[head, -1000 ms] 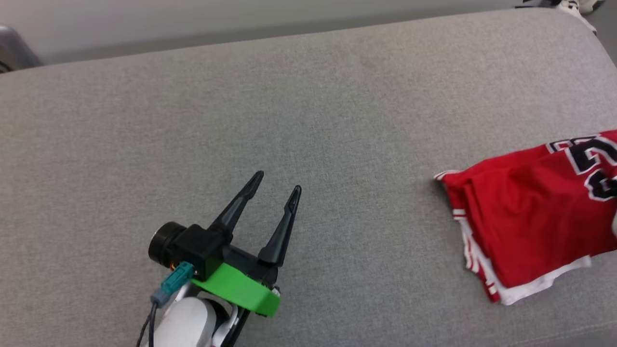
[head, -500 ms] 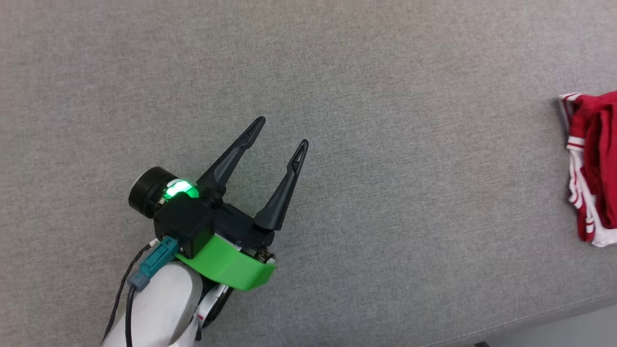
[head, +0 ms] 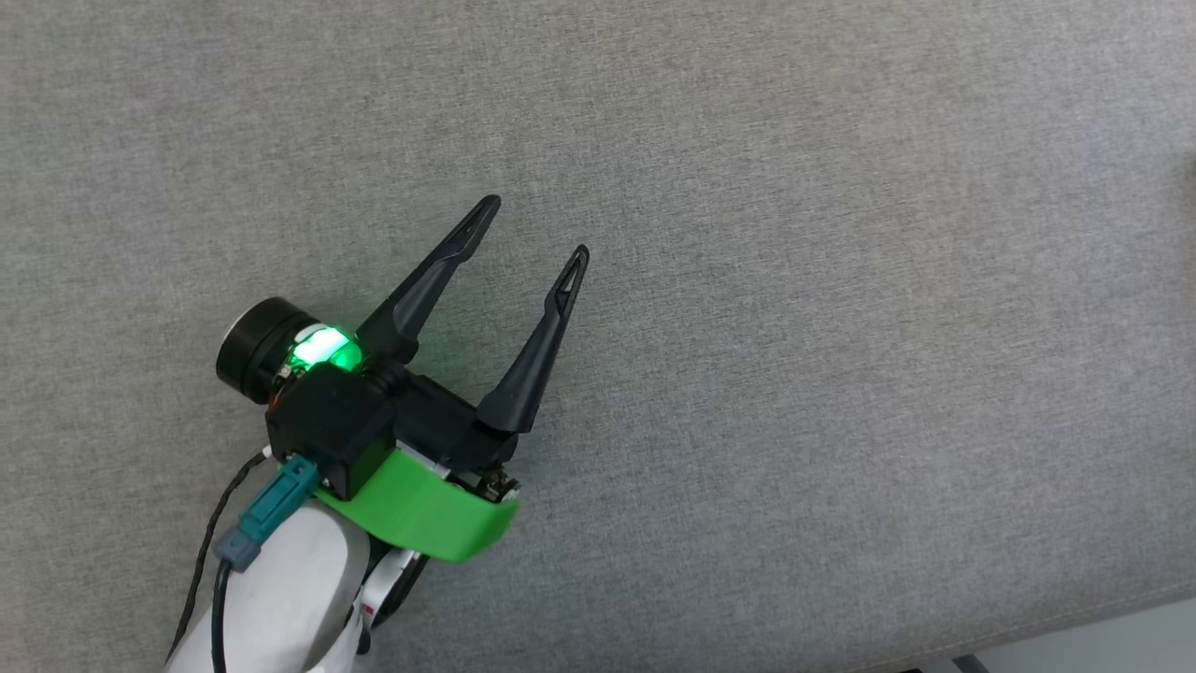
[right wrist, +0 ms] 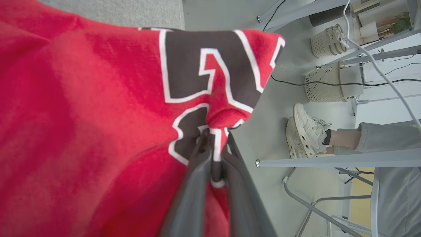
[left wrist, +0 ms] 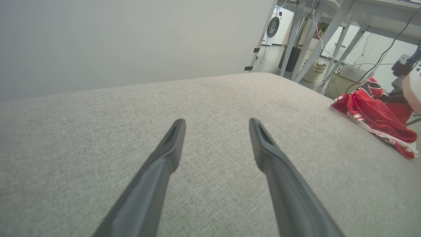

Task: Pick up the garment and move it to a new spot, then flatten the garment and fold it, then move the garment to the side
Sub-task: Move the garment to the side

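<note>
1. grey woven-fabric upholstered surface [head: 841,280]: broad and flat.
2. red jersey garment [left wrist: 371,112], white striped trim, black-and-white lettering: bunched at the surface's far right edge as the left wrist view shows it.
3. left gripper [head: 534,227], two long dark fingers, green collar: jaws spread wide, holding nothing, over bare fabric, well apart from the jersey.
4. right gripper [right wrist: 215,138]: jaws pressed together, pinching a fold of the jersey at its lettering.
5. pale sneakers [right wrist: 304,131]: a person's feet on the floor beyond.

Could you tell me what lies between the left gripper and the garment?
Only bare grey cushion, from left gripper to garment, in the left wrist view.
</note>
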Robot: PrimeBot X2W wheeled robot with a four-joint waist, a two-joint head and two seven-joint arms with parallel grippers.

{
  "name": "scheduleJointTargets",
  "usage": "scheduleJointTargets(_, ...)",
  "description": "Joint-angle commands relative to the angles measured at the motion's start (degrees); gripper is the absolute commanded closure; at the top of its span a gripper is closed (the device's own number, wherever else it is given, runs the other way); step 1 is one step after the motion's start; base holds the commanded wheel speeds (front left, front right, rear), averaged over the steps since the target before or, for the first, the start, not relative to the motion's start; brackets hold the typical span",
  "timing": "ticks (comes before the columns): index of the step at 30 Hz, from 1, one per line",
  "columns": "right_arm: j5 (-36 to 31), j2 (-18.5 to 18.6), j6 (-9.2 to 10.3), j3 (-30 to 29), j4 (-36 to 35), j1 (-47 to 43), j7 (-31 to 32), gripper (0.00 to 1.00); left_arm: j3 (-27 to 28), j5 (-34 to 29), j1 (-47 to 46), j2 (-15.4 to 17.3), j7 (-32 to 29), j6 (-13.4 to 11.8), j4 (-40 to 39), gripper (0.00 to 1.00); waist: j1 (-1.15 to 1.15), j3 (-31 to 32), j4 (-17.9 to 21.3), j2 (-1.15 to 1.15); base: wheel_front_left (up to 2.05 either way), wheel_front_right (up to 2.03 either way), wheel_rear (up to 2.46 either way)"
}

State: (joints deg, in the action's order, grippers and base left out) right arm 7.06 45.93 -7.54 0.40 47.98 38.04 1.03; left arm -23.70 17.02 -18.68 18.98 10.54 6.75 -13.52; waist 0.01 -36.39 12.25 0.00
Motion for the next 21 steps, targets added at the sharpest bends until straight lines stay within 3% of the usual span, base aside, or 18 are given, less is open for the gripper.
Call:
scheduleJointTargets(1,-1.9,-1.0,0.05,-1.6,1.6,1.7,-1.1,1.00,0.1,0.0,-1.1,0.3,0.3,-0.4,0.4,0.00,-0.01,0.8,-0.3,0.00,0.00,0.00,0.00)
scheduleJointTargets(2,-2.6,-1.1,0.05,-2.1,2.0,1.9,-1.5,0.05,0.1,0.1,-1.1,0.2,0.5,-0.4,0.8,0.00,-0.01,1.2,-0.4,0.00,0.00,0.00,0.00)
scheduleJointTargets(3,-3.2,-1.2,0.05,-2.5,2.1,2.1,-1.8,0.00,0.0,0.2,-1.1,0.1,0.6,-0.4,1.1,0.00,-0.01,1.7,-0.5,0.00,0.00,0.00,0.00)
scheduleJointTargets(8,-6.6,-1.4,0.05,-4.1,1.0,2.6,-2.9,0.00,0.6,1.4,-0.2,-0.9,2.1,-1.0,3.9,0.00,-0.01,5.6,-1.1,0.00,0.00,0.00,0.00)
scheduleJointTargets(13,-6.4,-3.9,0.05,-4.8,-3.9,2.2,-3.9,0.00,2.7,2.8,1.6,-1.4,3.5,-1.8,7.9,0.00,-0.01,11.5,-2.1,0.00,0.00,0.00,0.00)
scheduleJointTargets(21,1.8,-10.1,0.05,-3.0,-21.3,-2.4,-4.4,0.00,7.6,4.6,6.3,-2.7,4.4,-3.4,12.3,0.00,-0.01,21.7,-4.8,0.00,0.00,0.00,0.00)
